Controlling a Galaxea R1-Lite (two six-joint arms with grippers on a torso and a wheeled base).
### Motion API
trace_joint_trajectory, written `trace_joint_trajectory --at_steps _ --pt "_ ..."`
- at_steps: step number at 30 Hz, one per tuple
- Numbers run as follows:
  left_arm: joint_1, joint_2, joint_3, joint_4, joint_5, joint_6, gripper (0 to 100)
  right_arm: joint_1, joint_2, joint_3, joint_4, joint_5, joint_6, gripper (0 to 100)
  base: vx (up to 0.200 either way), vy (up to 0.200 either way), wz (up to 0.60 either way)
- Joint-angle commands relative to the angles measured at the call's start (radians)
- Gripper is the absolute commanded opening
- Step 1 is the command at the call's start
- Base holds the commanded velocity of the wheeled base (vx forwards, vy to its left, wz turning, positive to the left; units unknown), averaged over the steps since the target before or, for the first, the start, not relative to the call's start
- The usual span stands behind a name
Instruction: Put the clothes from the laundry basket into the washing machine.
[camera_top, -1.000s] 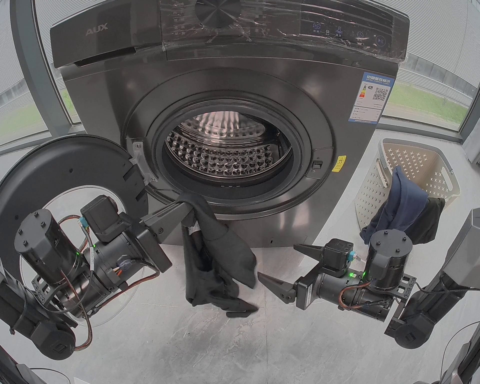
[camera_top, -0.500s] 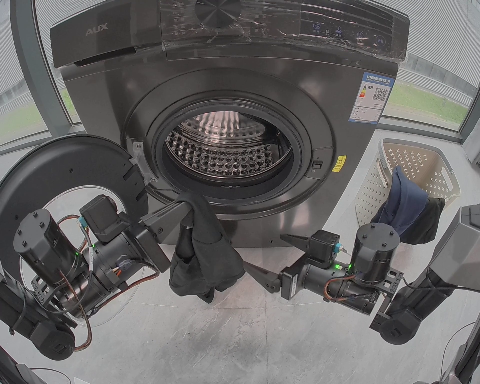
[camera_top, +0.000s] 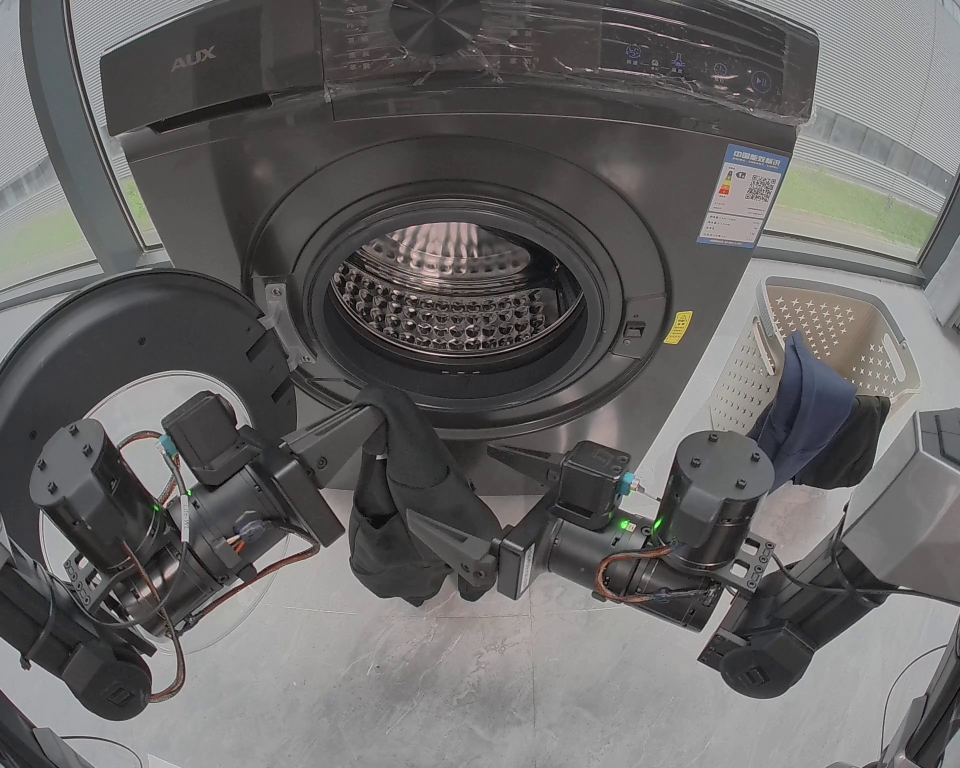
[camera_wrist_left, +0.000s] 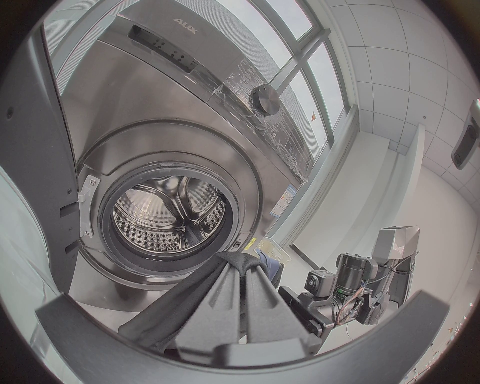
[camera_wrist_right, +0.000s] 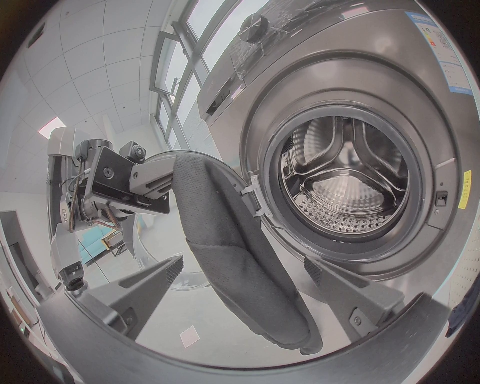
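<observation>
A black garment (camera_top: 415, 500) hangs in front of the washing machine's open drum (camera_top: 455, 290), just below the port's rim. My left gripper (camera_top: 372, 418) is shut on its top edge. In the left wrist view the shut fingers (camera_wrist_left: 227, 295) pinch the dark cloth (camera_wrist_left: 170, 310). My right gripper (camera_top: 478, 500) is open, its two fingers straddling the hanging cloth's lower part. The right wrist view shows the garment (camera_wrist_right: 235, 250) between the spread fingers (camera_wrist_right: 150, 285). The white laundry basket (camera_top: 850, 320) stands at the right of the machine.
The round door (camera_top: 120, 330) is swung open to the left, behind my left arm. A blue garment (camera_top: 812, 395) and a dark one (camera_top: 862, 440) drape over the basket's front rim. Pale floor tiles (camera_top: 430, 680) lie below the arms.
The right gripper has moved left and up, from beside the garment to around its lower part. The cloth's tail has swung back in from the right and bunched. The left gripper has barely moved.
</observation>
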Motion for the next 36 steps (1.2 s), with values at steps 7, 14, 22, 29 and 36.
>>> trace_joint_trajectory --at_steps 7,14,22,29,36 --pt "0.001 0.004 -0.001 -0.001 0.000 0.000 0 0.008 0.096 -0.086 0.002 0.006 -0.001 100 0.000 0.000 0.00" --pt "0.007 -0.001 -0.002 -0.002 0.000 0.000 0 -0.012 0.187 -0.176 -0.001 0.000 -0.001 100 0.000 0.000 0.00" --pt "0.007 0.001 -0.001 -0.002 0.000 0.000 0 -0.035 0.174 -0.169 -0.021 -0.023 0.002 0 0.000 0.000 0.00" --pt "0.008 0.003 -0.001 -0.002 0.000 0.000 0 -0.058 0.075 -0.089 -0.021 -0.023 0.000 0 0.000 0.000 0.00" --pt "0.007 -0.002 0.005 -0.002 0.000 0.000 0 -0.087 0.073 -0.084 -0.019 -0.034 -0.001 0 0.000 0.000 0.00"
